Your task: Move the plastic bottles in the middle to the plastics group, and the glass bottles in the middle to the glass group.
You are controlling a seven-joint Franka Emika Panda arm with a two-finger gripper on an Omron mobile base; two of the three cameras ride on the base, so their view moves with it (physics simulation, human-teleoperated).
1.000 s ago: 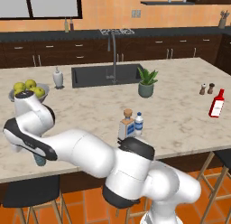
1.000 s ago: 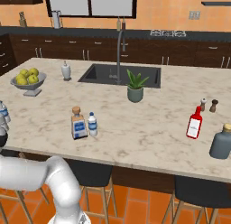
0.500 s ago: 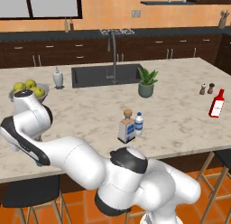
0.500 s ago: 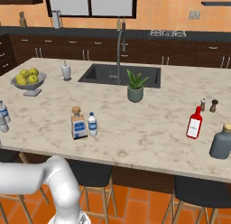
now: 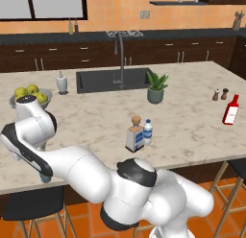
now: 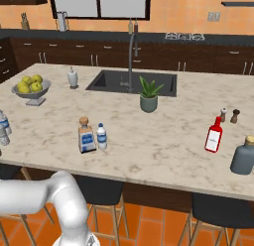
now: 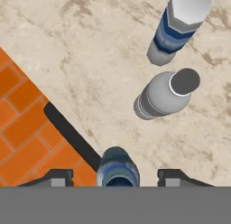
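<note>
one blue-tinted bottle (image 7: pixel 117 171) stood at the bottom of the hand view between the gripper (image 7: pixel 116 179)'s parted, non-touching fingers beside the plastics group (image 7: pixel 167 94); mid-frame in the left base view, the white-capped bottle (image 6: pixel 101 136) and corked glass bottle (image 6: pixel 86 135) waited.

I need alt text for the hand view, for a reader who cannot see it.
Looking down, a blue-tinted bottle stands between the open gripper's fingertips at the counter edge. Beyond it stand a greyish clear bottle and a blue-labelled bottle on the marble counter.
</note>
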